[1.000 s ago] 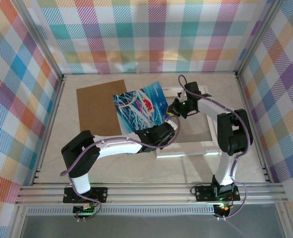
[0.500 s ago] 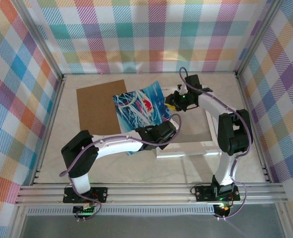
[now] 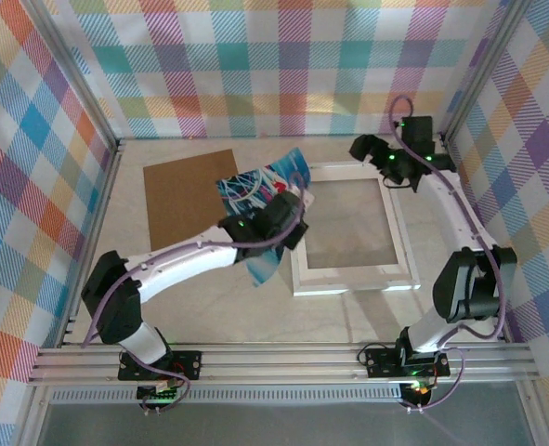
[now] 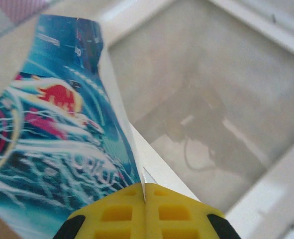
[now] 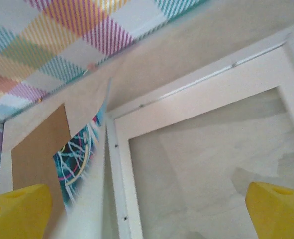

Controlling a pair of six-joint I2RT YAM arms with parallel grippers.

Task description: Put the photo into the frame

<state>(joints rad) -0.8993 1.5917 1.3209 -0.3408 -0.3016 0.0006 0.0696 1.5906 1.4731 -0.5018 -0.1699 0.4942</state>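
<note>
The frame [image 3: 350,282] lies flat on the table [image 3: 209,311], right of centre, with its white border up and the pale surface showing through the pane. A brown board [image 3: 183,200] lies flat in the far-left area of the table, apart from the frame.

The photo [image 3: 254,192] is off the table, between the board and the frame. It stands tilted and slightly curled, printed side toward the left. Its right edge is over the frame's left border, and its lowest corner hangs near the frame's near-left corner.

Left gripper [image 3: 293,201]: jaws fully closed on the right edge of the photo. In the left wrist view the two yellow fingers [image 4: 118,213] meet with the sheet's edge pinched between them, directly above the frame's left border.

Right gripper [image 3: 361,149]: positioned above the frame's far-right corner, near the far-right corner of the table. Jaws stand wide apart and hold nothing. In the right wrist view the yellow fingertips [image 5: 17,204] sit at opposite lower corners, with the frame's far border [image 5: 201,94] and the photo between them.
</note>
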